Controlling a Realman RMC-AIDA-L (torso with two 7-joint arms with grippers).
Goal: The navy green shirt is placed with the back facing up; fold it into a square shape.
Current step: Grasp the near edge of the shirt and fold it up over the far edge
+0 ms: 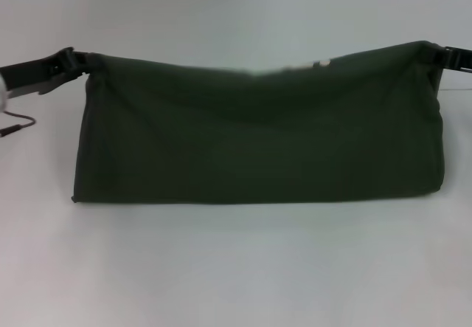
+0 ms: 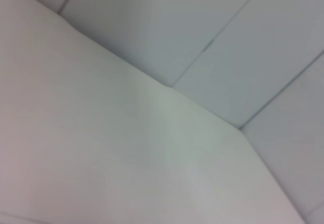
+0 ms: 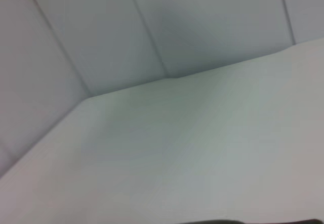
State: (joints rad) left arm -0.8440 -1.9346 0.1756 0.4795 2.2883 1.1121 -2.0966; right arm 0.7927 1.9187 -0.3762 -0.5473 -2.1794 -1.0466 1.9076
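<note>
The navy green shirt (image 1: pixel 258 139) hangs as a wide dark olive band across the head view. Its top edge is lifted and sags in the middle, and its lower fold rests on the white table (image 1: pixel 236 268). A bit of cream lettering (image 1: pixel 321 63) peeks over the top edge. My left gripper (image 1: pixel 77 63) is shut on the shirt's upper left corner. My right gripper (image 1: pixel 436 52) is shut on its upper right corner. Both wrist views show only white table and wall panels, apart from a dark sliver (image 3: pixel 253 222) at the edge of the right wrist view.
A thin dark cable (image 1: pixel 18 124) hangs at the far left, from my left arm. White wall panels stand behind the table. Bare white table lies in front of the shirt.
</note>
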